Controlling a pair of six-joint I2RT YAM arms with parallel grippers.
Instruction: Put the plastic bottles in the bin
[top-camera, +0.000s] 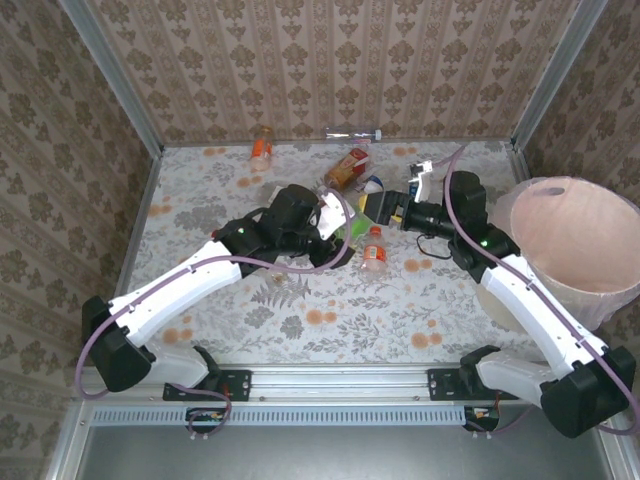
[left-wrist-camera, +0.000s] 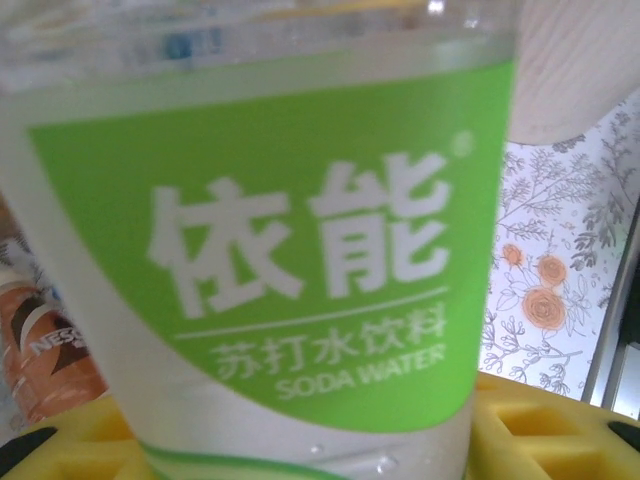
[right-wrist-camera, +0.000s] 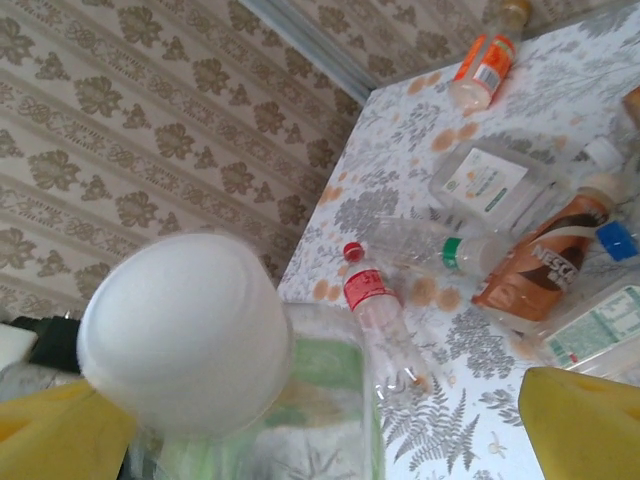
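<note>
- An orange-labelled bottle (top-camera: 262, 146) lies by the back wall, well apart from both arms.
- Mid-table, the left gripper (left-wrist-camera: 300, 445) has its yellow fingers (left-wrist-camera: 590, 452) clamped on a green-labelled soda water bottle (left-wrist-camera: 270, 250).
- Just right of it lies an orange-capped bottle (top-camera: 374, 250).
- The right gripper (right-wrist-camera: 320, 430) has its fingers spread wide, holding nothing; a blurred white cap (right-wrist-camera: 185, 330), perhaps that green bottle's, sits between them.
- The bin (top-camera: 570, 182) stands at the table's right edge, beside the right arm.
</note>
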